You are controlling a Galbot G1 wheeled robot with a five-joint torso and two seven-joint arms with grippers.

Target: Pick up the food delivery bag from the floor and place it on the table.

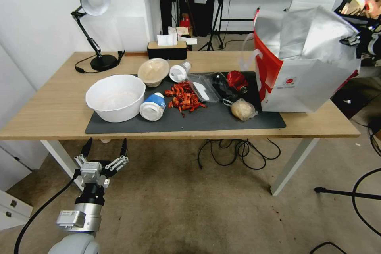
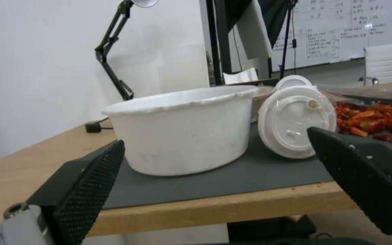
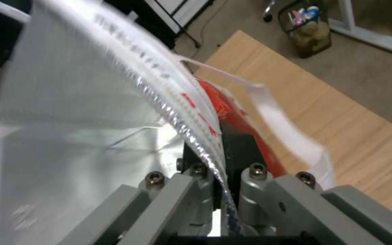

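The food delivery bag (image 1: 305, 83), white with a red side panel and silver foil lining, stands at the right end of the table (image 1: 51, 103), partly on the dark mat. My right gripper (image 1: 351, 40) is at the bag's upper right rim. In the right wrist view the gripper (image 3: 221, 160) is shut on the bag's foil edge (image 3: 191, 132), with a white strap handle (image 3: 287, 132) hanging beside it. My left gripper (image 1: 104, 149) is open and holds nothing. It sits low before the table's front edge, over the floor (image 1: 178, 206), facing the white bowl (image 2: 182, 132).
The mat (image 1: 222, 121) holds a white bowl (image 1: 116, 97), two tipped cups (image 1: 152, 106), red shells (image 1: 183, 97), a clear container (image 1: 206, 85) and a small bag of beige food (image 1: 242, 109). A lamp (image 1: 93, 16) and a tissue box (image 1: 167, 49) stand at the back. Black cables (image 1: 238, 151) lie under the table.
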